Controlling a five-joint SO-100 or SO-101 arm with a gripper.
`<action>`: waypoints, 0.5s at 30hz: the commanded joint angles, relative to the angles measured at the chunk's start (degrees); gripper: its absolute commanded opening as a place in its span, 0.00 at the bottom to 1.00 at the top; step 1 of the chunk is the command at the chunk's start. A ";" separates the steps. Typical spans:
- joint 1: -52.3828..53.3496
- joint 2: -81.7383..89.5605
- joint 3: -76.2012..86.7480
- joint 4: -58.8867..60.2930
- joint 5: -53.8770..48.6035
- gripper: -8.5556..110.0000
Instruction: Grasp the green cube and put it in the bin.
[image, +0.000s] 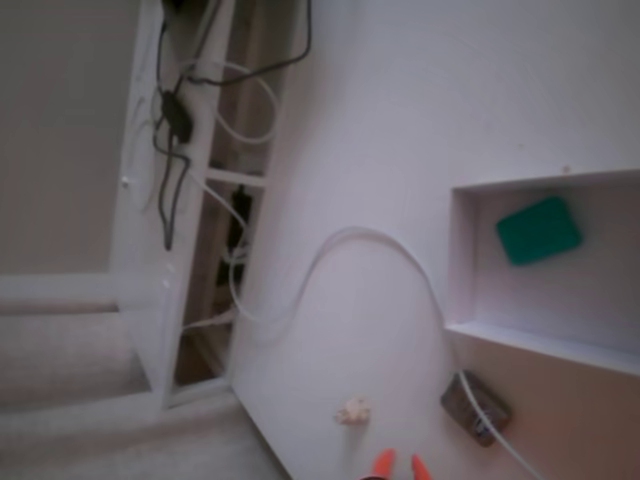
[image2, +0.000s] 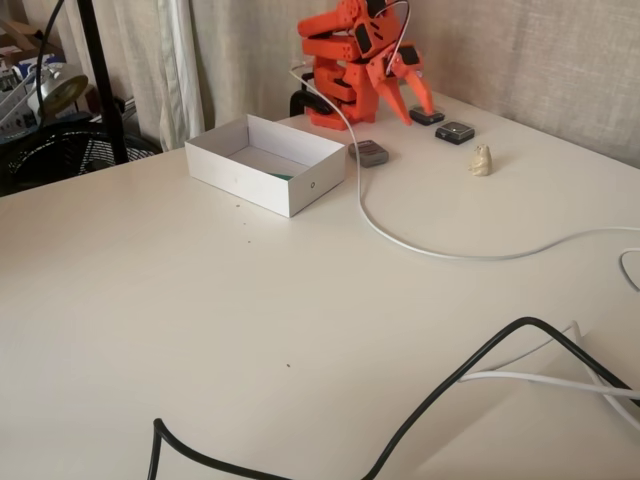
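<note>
The green cube (image: 539, 230) lies flat on the floor of the white bin (image: 463, 262), near its upper wall in this fixed view. In the other fixed view the bin (image2: 252, 176) stands left of the orange arm, and only a sliver of the green cube (image2: 283, 177) shows over the near wall. My gripper (image2: 416, 117) hangs folded at the arm's base, to the right of the bin, pointing down at the table. Its orange fingertips (image: 385, 463) stand apart with nothing between them. The gripper (image: 401, 467) just enters the bottom edge.
A beige wad (image: 352, 410) and a dark device (image: 475, 407) on a white cable (image: 350, 236) lie near the gripper. Two more dark devices (image2: 455, 132) sit by the arm. A black cable (image2: 470, 370) crosses the near table. The table edge (image: 262, 300) drops to a shelf.
</note>
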 joint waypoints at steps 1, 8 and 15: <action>-0.09 0.44 0.00 -0.70 -0.35 0.00; 0.44 0.44 0.00 -0.70 0.09 0.00; 0.44 0.44 0.00 -0.70 0.09 0.00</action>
